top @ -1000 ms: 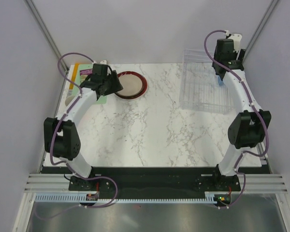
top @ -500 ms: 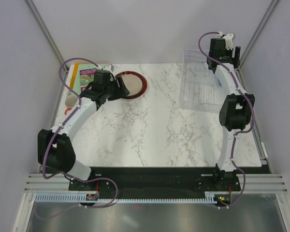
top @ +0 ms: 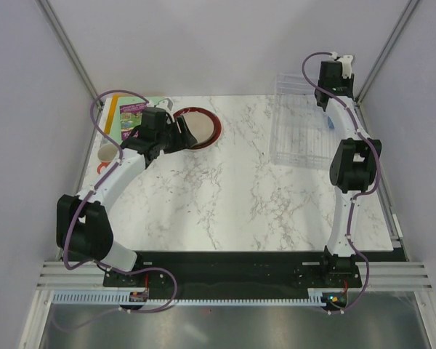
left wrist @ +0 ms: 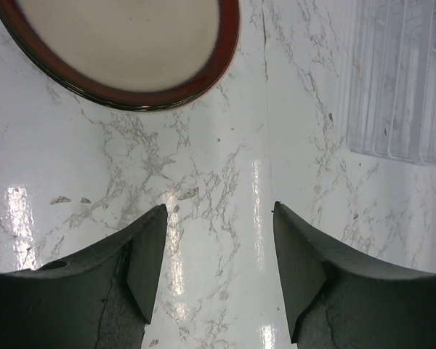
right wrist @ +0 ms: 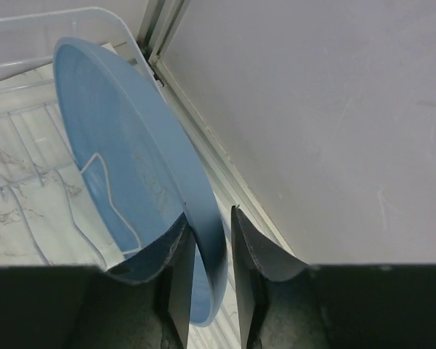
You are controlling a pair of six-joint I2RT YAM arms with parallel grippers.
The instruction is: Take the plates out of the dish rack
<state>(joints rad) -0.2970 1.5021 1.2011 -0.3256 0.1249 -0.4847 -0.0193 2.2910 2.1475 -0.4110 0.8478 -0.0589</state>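
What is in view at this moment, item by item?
red-rimmed plate: one, dark red rim and cream centre, flat on the table, far left.
light blue plate: one, on edge in the dish rack, right side.
dish rack: one, clear, far right.
book: one, green and purple, far left corner.
white cup-like thing: one, left edge, partly hidden.
table: one, white marble.
left arm: black and white, jaws open and empty beside the red-rimmed plate.
right arm: black and white, jaws closed on the light blue plate's rim.
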